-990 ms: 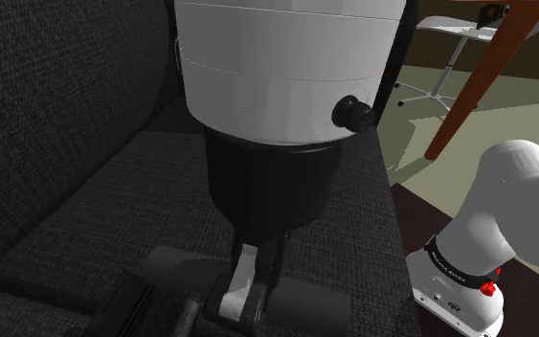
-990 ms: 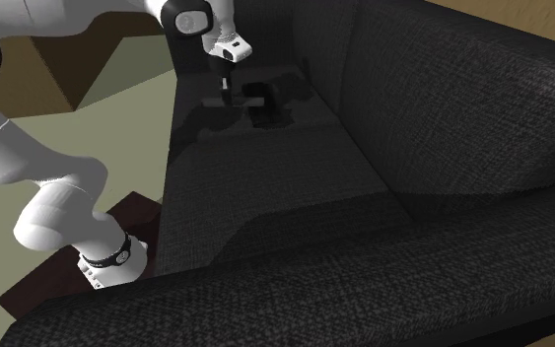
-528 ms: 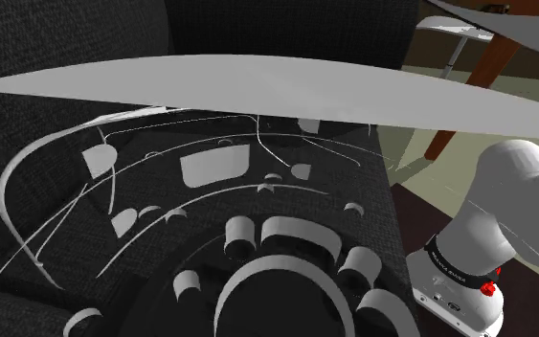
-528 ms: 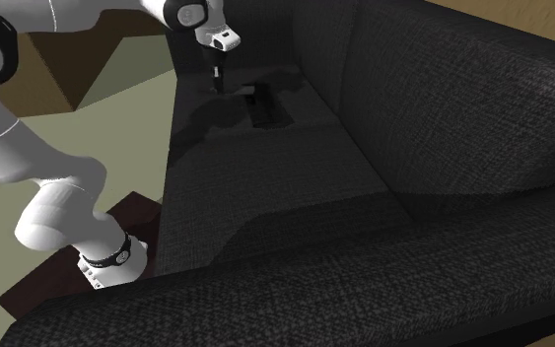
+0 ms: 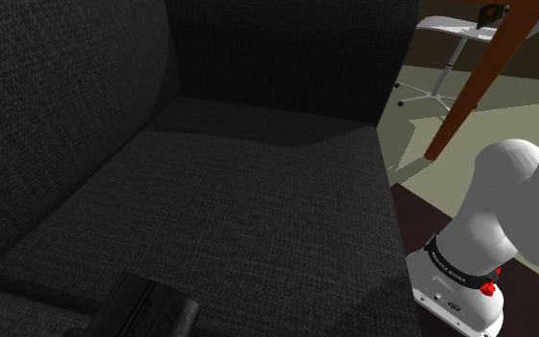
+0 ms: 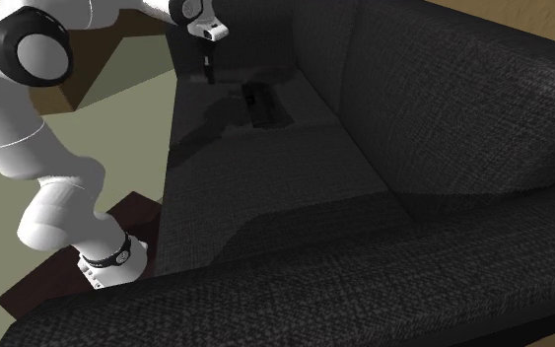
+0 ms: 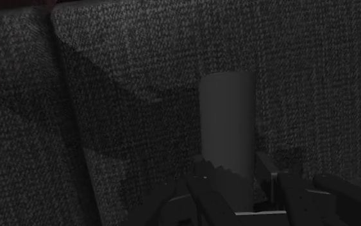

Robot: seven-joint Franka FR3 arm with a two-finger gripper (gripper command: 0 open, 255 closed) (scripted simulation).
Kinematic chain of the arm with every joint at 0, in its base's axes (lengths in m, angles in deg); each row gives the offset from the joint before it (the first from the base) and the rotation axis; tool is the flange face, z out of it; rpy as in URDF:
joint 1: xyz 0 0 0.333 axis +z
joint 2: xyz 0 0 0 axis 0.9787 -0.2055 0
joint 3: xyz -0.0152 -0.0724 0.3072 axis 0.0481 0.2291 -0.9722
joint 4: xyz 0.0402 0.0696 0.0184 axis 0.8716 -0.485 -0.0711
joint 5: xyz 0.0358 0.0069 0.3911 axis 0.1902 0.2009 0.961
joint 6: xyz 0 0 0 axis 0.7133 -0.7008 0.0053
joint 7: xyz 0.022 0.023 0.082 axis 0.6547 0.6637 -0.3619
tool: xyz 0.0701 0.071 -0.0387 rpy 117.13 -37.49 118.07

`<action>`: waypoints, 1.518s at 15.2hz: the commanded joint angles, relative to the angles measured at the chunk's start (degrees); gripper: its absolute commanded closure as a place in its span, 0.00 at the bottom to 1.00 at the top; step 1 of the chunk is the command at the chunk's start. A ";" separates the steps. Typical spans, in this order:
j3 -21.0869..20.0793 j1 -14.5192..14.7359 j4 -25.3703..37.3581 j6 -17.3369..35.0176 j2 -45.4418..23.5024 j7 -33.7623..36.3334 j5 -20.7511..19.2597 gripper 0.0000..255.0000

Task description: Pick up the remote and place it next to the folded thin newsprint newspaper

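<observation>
The arm (image 6: 29, 118) rises from its stand (image 6: 43, 281) at the lower left of the second exterior view and bends over to the upper left of that frame. There the gripper (image 6: 206, 69) hangs pointing down above the far end of the sofa (image 6: 383, 197).

In the wrist view the gripper (image 7: 233, 170) is pinching the remote (image 7: 227, 122). One black finger (image 7: 201, 172) presses each long side of it. The remote is a plain grey bar that stands straight out past the fingertips, with the sofa's dark woven cloth behind it. It is off the seat, up in the air at the gripper.

A dark flat thing lies on the seat just right of and below the gripper in the second exterior view. It is probably the newspaper (image 6: 260, 104), though it is too dark against the cloth to be sure. The same ridged dark shape (image 5: 152, 308) pokes in at the bottom left of the shoulder view, on the near edge of the seat.

The arm's white base (image 5: 468, 258) sits at the lower right of the shoulder view. Past the sofa's edge, at the upper right, an olive floor (image 5: 506, 124) shows. A brown wooden leg (image 5: 473, 81) slants across it, and a white swivel chair (image 5: 454, 38) stands behind.
</observation>
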State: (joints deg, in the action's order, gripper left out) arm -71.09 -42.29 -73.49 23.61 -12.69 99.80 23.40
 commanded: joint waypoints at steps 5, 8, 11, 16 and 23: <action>-3.36 10.40 11.87 -1.76 -15.58 15.80 -15.33 1.00; -1.66 18.60 19.48 -4.31 -22.72 21.39 -21.67 1.00; 0.46 26.61 27.86 -7.42 -29.04 25.15 -26.58 1.00; 0.53 25.25 23.14 -3.29 -28.61 25.26 -26.34 1.00; 0.79 24.02 17.64 2.03 -28.77 25.65 -26.74 1.00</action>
State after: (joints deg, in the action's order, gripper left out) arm -70.40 -18.31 -55.43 25.06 -41.28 125.35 -3.17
